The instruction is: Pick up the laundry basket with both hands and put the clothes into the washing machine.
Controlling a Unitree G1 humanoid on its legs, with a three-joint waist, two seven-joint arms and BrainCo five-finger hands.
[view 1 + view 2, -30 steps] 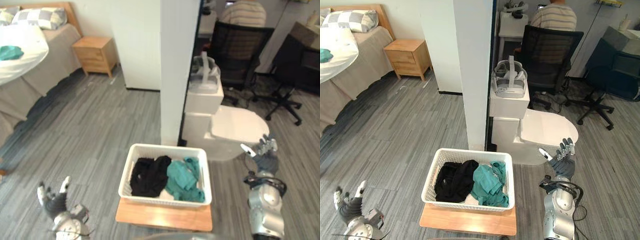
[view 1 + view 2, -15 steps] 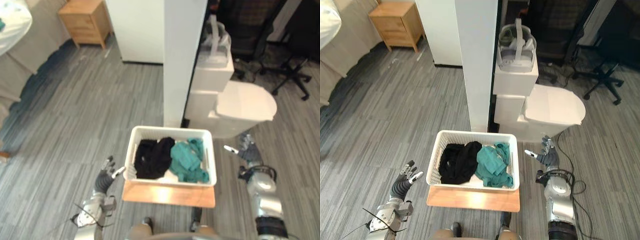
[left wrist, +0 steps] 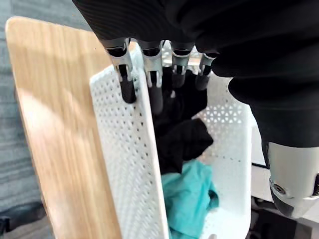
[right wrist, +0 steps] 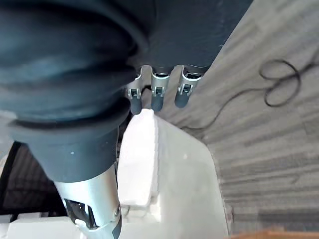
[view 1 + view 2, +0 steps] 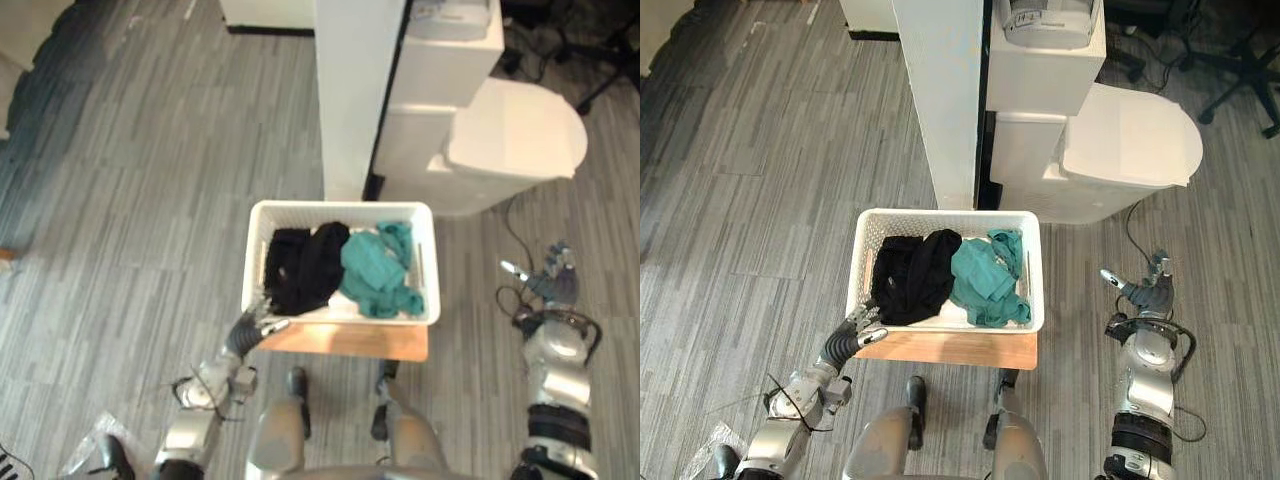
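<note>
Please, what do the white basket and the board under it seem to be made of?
The basket looks like moulded plastic, matte white: its walls carry regular rows of small holes. The board beneath looks like light wood with a smooth finish, judging by the grain lines; it could also be a wood-look laminate.

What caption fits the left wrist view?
Left hand, fingers straight, at the rim of the white laundry basket holding black clothes and teal clothes, on a wooden stand.
</note>
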